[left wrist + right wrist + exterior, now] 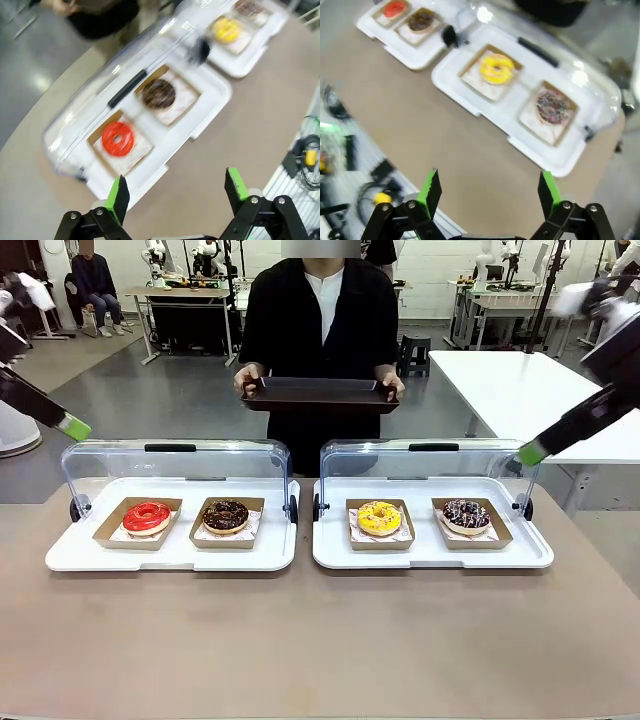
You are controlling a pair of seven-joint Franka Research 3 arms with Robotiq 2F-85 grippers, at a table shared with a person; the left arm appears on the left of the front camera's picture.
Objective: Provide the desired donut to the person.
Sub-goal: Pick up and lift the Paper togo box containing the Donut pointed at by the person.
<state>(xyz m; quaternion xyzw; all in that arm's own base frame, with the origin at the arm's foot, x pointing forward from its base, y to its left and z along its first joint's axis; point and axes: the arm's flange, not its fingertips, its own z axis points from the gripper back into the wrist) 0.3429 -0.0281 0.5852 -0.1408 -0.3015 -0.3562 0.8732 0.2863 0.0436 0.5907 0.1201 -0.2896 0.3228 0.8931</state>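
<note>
Left gripper [176, 180], right gripper [490, 176]: jaws wide, empty | red donut [147, 517], chocolate donut [225, 515]: left display case [170, 558], nearer left gripper | yellow donut [379, 518], sprinkled donut [466, 515]: right display case [430, 558], nearer right gripper | serving tray [320, 395]: held by person [320, 320], far centre | desired donut: not indicated

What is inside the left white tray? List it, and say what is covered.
A red-iced donut and a chocolate donut, each on paper in a brown cardboard holder; the clear lid stands raised behind them. The tray floor under the holders is hidden.
</note>
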